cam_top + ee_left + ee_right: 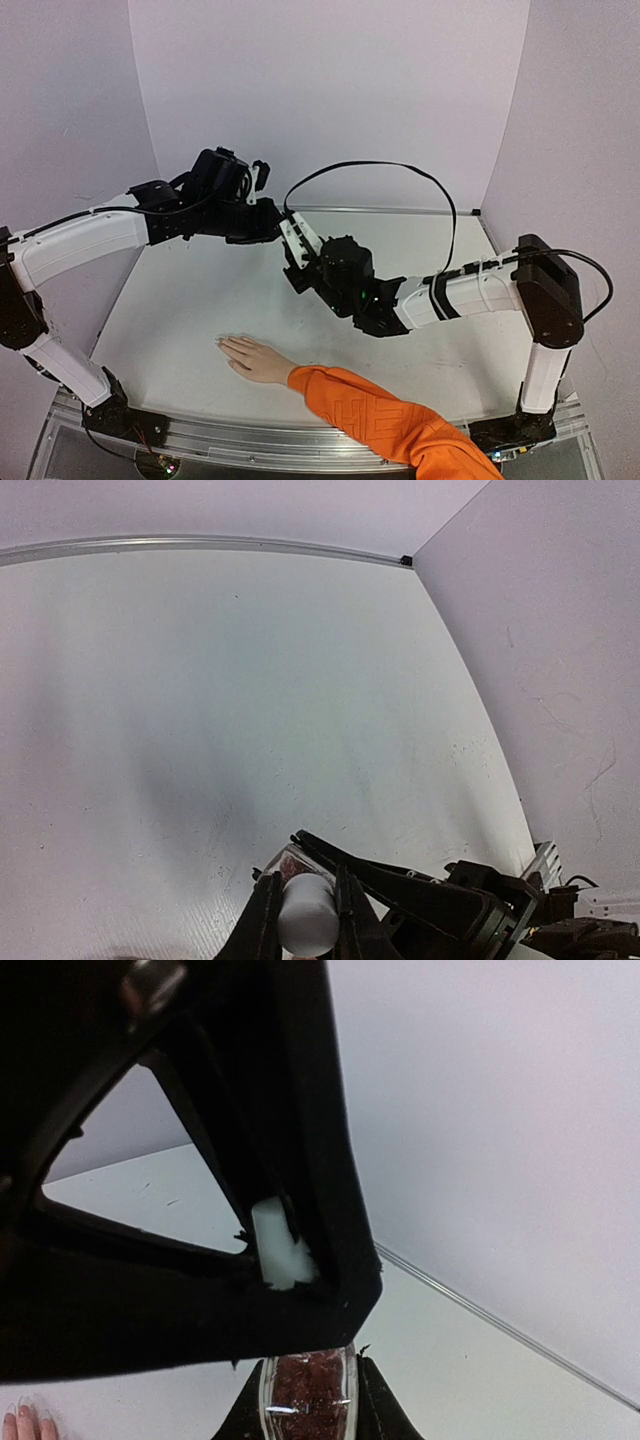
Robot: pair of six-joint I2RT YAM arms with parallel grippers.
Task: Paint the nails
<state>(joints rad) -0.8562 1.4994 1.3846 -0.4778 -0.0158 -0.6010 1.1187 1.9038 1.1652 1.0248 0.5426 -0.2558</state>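
Note:
A pale hand [255, 359] with an orange sleeve [380, 417] lies flat on the table at the front. Its nails [222, 343] point left and are barely distinguishable; fingertips also show in the right wrist view [24, 1423]. My left gripper [268, 222] and right gripper [288, 233] meet above the middle of the table, well behind the hand. The left gripper [305, 888] is shut on a white cap [308, 917]. The right gripper [312, 1372] is shut on a small glass bottle [310, 1392] of red glitter polish, directly under the cap [280, 1247].
The white table [200, 300] is walled by pale panels at the back and sides, with a metal strip [400, 210] along the back edge. A black cable [400, 170] loops above the right arm. The left gripper's black frame [150, 1290] fills much of the right wrist view.

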